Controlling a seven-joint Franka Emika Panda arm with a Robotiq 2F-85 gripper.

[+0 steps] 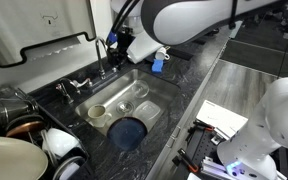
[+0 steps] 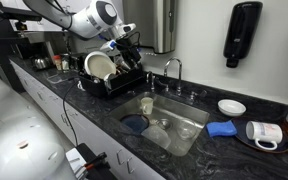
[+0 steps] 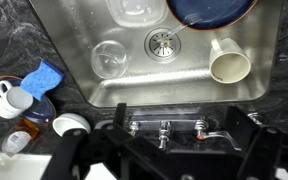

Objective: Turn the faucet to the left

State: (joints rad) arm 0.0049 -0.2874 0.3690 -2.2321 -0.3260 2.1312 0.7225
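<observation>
The chrome gooseneck faucet [image 2: 172, 70] stands behind the steel sink [image 2: 189, 128]. It also shows in an exterior view [image 1: 101, 55]. In the wrist view I look down on its base [image 3: 165, 128], between two low chrome handles. My gripper [image 3: 164, 152] is open and empty. Its black fingers are spread wide on either side of the fittings, above and apart from the faucet. In the exterior views the gripper [image 1: 115, 58] [image 2: 128, 58] hangs near the back of the sink.
In the sink lie a blue plate [image 3: 209, 10], a cream cup [image 3: 229, 65] and a clear glass [image 3: 109, 60]. A blue sponge [image 3: 42, 77] and a mug sit on the dark counter. A dish rack [image 2: 109, 75] stands beside the sink.
</observation>
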